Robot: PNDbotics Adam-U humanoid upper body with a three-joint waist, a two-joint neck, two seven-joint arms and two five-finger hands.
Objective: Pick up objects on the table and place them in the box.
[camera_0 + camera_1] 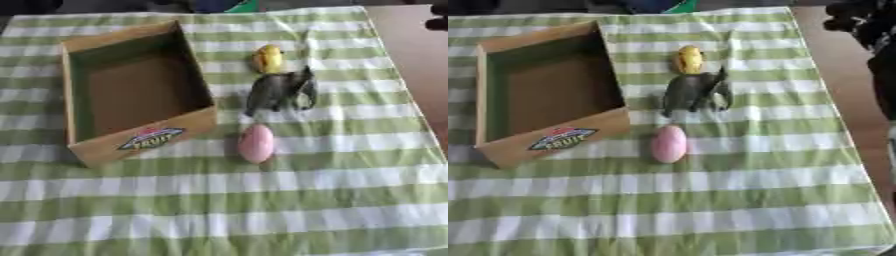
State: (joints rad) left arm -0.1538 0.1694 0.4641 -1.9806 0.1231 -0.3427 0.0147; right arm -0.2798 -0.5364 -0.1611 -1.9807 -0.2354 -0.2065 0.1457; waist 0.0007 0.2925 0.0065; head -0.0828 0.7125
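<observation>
An open cardboard box (140, 137) with a "FRUIT" label on its front wall stands at the left of the striped cloth; only its brown floor shows inside. To its right, three things lie in a line. Farthest is a small yellow toy (269, 58), then a grey elephant figure (278, 90), and nearest a pink egg (256, 143). A black shape, my right hand (859, 20), shows at the upper right corner, over the bare table and well away from the objects. Nothing is seen in it. My left hand shows in neither view.
The green-and-white striped cloth (262, 200) covers most of the table. Bare brown tabletop (420, 65) runs along the right side. Something blue and green (223, 5) sits past the cloth's far edge.
</observation>
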